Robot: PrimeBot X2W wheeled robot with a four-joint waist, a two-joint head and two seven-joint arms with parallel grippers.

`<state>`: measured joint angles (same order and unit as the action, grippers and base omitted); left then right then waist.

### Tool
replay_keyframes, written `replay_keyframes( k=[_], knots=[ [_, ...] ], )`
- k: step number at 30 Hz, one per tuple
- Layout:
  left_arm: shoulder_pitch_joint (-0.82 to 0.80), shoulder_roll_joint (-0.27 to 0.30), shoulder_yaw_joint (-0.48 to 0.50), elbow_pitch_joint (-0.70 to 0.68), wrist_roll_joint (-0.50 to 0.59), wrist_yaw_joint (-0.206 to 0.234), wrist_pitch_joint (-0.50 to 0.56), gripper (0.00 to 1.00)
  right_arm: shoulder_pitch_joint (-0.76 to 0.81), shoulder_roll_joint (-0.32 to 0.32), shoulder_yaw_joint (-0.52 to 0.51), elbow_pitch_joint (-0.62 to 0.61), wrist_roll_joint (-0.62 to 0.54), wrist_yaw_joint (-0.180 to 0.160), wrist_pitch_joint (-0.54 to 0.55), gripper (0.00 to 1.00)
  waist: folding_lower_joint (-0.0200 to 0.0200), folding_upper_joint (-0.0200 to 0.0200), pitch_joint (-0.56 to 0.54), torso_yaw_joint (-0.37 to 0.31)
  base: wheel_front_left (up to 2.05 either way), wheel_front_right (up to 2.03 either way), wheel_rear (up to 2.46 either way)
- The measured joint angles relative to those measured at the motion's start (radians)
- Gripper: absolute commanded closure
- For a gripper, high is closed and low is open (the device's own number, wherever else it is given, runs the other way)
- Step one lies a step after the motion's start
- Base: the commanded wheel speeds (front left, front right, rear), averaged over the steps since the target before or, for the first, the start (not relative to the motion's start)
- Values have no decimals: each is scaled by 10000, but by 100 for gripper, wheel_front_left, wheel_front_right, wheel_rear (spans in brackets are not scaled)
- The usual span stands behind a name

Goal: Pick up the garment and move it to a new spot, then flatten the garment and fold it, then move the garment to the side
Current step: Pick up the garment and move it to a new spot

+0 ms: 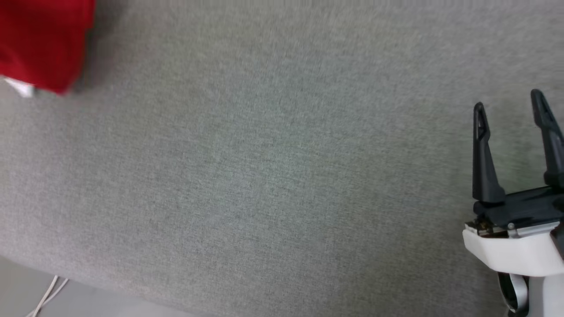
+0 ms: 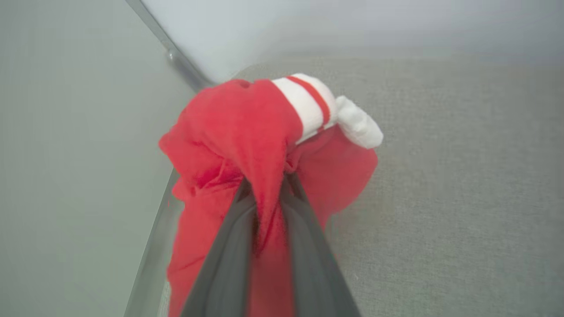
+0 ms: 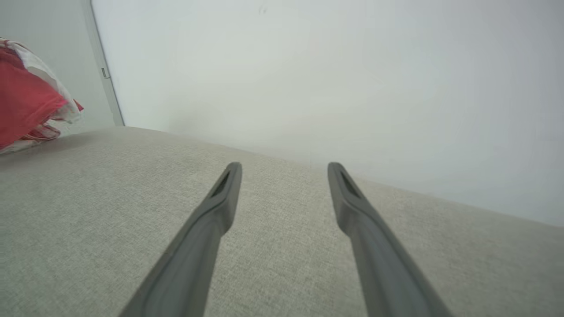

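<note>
The garment is a bunched red jersey with a white, red-striped sleeve cuff. In the left wrist view my left gripper is shut on a fold of it, and red cloth hangs between and around the two dark fingers. The head view has a corner of the garment at the top left above the grey surface. The right wrist view catches the garment at its left edge. My right gripper stands open at the lower right of the head view, right gripper fingers wide apart with nothing between them.
A wide grey fabric-covered table spans the head view, its near edge running along the bottom left with pale floor and a white cable below. A pale wall and a metal strip stand behind the table.
</note>
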<state>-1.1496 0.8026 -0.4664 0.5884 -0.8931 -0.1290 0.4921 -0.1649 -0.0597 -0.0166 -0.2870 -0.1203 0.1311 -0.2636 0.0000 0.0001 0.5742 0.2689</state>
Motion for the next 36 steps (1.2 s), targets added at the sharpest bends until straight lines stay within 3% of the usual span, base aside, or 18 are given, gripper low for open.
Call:
replay_keyframes(
  k=[9, 20, 28, 36],
  knots=[
    [-1452, -257, -1484, -1384, 587, 0, -134, 100, 113, 77, 125, 500, 610, 0, 0, 0, -1, 0, -1246, -680, 0, 0, 0],
    [-2256, -1264, -2997, -2964, 790, 0, -382, 100, 493, 77, 54, 892, 1365, 0, 2, 0, -1, 0, -2233, -2167, 0, 0, 0],
    [-1987, -1839, -3946, -4151, 803, -2, -669, 100, 724, 77, 19, 1047, 1590, 0, 0, 0, -2, 0, -2886, -3113, 0, 0, 0],
    [-369, -2251, -4951, -5191, 1057, 151, -1156, 100, 856, 77, -52, 1195, 1724, 0, 0, 0, -2, 0, -3118, -3455, 0, 0, 0]
  ],
)
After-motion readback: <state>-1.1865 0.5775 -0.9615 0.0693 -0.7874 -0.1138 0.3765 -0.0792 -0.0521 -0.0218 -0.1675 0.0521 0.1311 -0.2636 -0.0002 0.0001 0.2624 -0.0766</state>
